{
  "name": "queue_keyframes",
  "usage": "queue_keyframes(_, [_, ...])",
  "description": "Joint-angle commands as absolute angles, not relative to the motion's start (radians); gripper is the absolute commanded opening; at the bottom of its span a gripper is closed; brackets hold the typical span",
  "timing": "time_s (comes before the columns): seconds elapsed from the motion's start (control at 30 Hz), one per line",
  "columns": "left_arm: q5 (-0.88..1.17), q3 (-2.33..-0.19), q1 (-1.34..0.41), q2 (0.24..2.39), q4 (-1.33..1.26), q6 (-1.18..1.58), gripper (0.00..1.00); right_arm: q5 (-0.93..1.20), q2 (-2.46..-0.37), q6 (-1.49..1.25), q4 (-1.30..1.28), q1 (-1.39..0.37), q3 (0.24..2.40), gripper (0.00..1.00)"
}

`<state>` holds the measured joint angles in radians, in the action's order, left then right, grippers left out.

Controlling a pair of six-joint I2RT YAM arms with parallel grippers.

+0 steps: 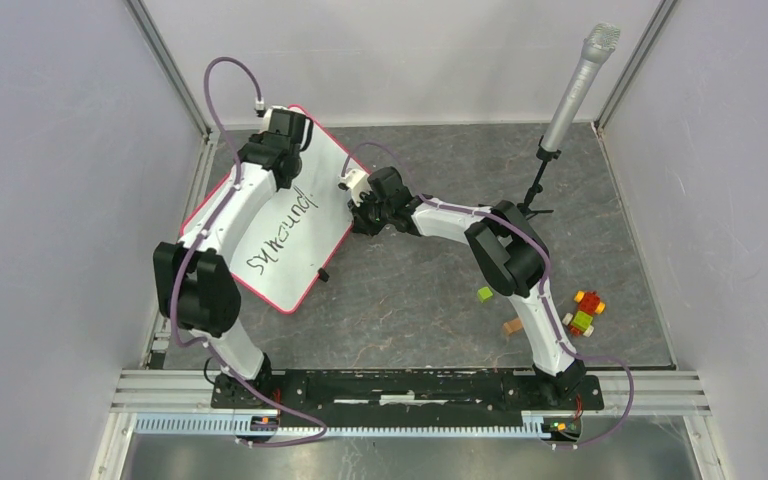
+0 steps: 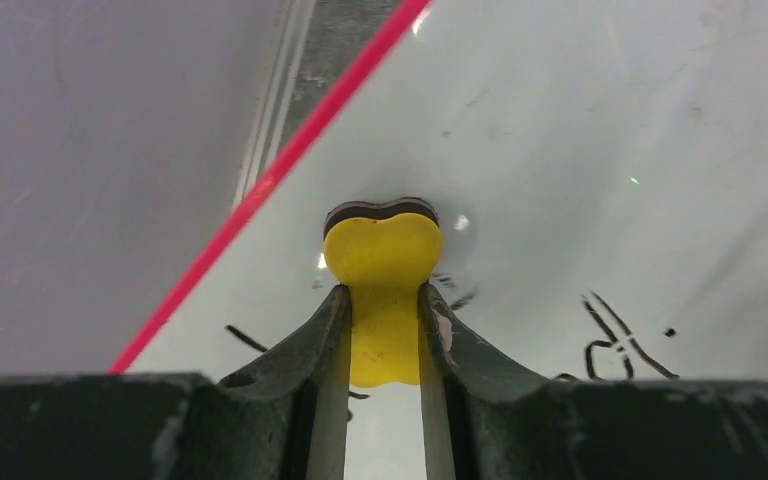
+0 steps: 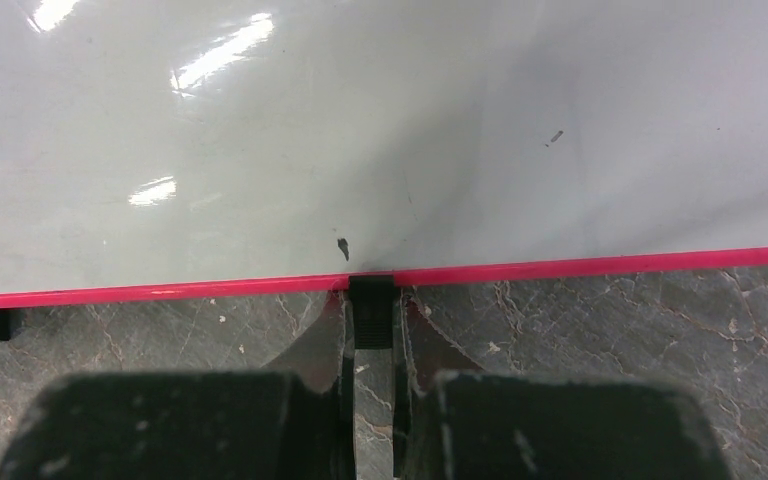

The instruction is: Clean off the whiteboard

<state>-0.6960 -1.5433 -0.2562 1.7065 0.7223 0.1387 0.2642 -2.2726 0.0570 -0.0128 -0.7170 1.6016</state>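
From above, the whiteboard (image 1: 295,270) lies slanted on the grey table (image 1: 440,300), with dark handwriting (image 1: 280,235) across it. The left gripper (image 1: 285,132) sits over the whiteboard's far corner, and the right gripper (image 1: 362,212) meets its right edge.

In the left wrist view, that claw is clamped on a yellow eraser (image 2: 382,250), whose black pad rests against the whiteboard just inside the red rim (image 2: 290,160).

In the right wrist view, the right claw pinches a small black clip (image 3: 371,292) on the whiteboard's rim.
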Motion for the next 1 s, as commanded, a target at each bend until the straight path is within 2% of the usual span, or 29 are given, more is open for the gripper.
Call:
queue_keyframes(0.0, [-0.812, -1.528, -0.227, 1.651, 0.714, 0.186, 0.27, 0.213, -2.284, 0.031, -0.049, -0.688, 1.615, 0.00])
queue_keyframes(0.27, [-0.768, -1.481, -0.220, 1.640, 0.665, 0.179, 0.25, 0.222, -2.283, 0.027, -0.044, -0.686, 1.607, 0.00])
queue_keyframes(0.67, [-0.721, -1.499, -0.383, 1.746, 0.661, 0.152, 0.23, 0.214, -2.281, 0.030, -0.050, -0.684, 1.605, 0.00])
queue_keyframes(0.97, [-0.869, -1.428, -0.329, 1.647, 0.629, 0.173, 0.24, 0.220, -2.285, 0.028, -0.049, -0.684, 1.606, 0.00])
